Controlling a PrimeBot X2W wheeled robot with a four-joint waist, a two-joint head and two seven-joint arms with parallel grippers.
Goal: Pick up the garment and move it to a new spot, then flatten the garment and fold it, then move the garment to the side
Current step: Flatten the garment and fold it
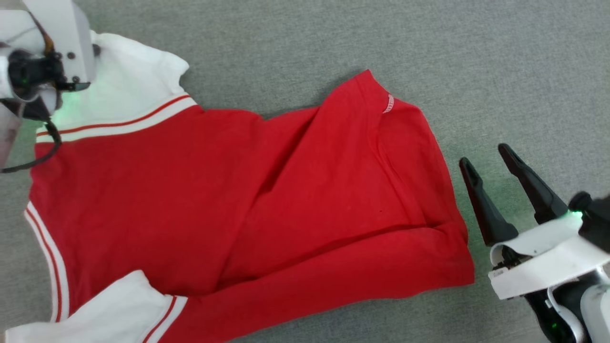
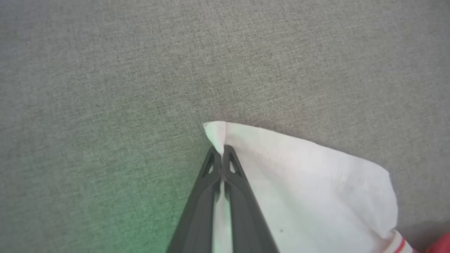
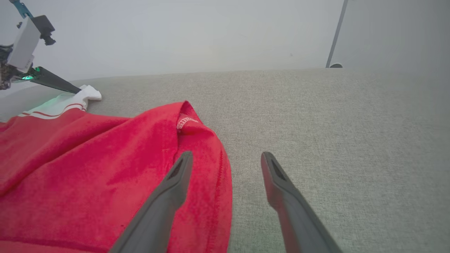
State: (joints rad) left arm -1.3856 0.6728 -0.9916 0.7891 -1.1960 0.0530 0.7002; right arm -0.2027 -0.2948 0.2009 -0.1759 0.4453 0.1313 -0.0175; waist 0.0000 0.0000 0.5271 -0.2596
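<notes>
Garment (image 1: 238, 200) hem beside spread right gripper (image 1: 484, 155), grey surface (image 1: 476, 57) beyond

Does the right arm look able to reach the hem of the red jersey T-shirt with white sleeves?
Probably yes: the right arm hovers just beside the hem of the red jersey T-shirt, jaws open, with only bare grey fabric surface between them.

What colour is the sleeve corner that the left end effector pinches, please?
The sleeve is white; the left wrist view shows it best.
</notes>
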